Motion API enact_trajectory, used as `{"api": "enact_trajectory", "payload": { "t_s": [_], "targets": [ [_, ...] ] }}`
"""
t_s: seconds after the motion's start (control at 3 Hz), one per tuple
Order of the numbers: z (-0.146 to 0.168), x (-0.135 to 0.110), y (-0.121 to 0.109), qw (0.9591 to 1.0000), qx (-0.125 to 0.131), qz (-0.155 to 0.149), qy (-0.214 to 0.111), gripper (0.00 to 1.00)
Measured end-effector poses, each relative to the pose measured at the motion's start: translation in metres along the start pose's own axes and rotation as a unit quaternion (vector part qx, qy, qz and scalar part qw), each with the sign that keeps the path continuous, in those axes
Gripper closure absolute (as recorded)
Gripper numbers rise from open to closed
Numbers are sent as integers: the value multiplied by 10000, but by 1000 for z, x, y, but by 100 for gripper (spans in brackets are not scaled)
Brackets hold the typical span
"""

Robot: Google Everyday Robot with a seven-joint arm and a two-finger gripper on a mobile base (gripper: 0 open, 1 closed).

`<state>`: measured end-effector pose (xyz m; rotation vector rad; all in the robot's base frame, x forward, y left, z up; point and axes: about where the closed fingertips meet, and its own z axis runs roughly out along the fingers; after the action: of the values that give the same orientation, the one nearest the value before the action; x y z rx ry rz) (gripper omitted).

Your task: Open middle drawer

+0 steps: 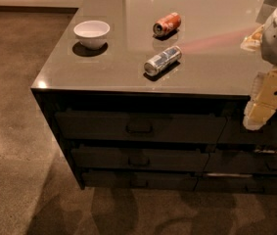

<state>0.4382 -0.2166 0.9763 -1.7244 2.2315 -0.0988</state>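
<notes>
**Middle drawer shut, gripper off to the right**

The middle drawer is the second of three wide dark fronts on the left side of the cabinet. It sits closed, its front in line with the top drawer above and the bottom drawer below. Its small bar pull is in the centre of the front, and nothing touches it.

The gripper hangs at the right edge of the view, in front of the cabinet. It is near the place where the left stack meets the narrower right stack. It is higher than the counter top, so it is above the pull and well apart from it to the right. It is fully open. It seems to hold nothing.

On the counter a white bowl, an orange can and a silver can are placed. Both cans lie on their sides. They are far from the drawer fronts and probably play no part here.

By judgement, the task is at its beginning: the arm waits at the side, where it does not hide the drawers. The next move must bring the gripper down and to the left, to the pull. The top drawer has the same kind of pull, so the wrong choice is a risk.
</notes>
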Motion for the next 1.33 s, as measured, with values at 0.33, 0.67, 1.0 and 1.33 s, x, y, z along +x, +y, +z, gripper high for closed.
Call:
{"api": "enact_trajectory", "payload": {
  "t_s": [0.33,0.67,1.0,1.33],
  "targets": [
    [0,0,0,10000,0,0,0,0],
    [-3,1,-3,9998,-94,79,-183,0],
    [-4,1,-4,9996,-122,100,-239,0],
    [8,-2,-4,9996,-230,51,-143,0]
  ]
}}
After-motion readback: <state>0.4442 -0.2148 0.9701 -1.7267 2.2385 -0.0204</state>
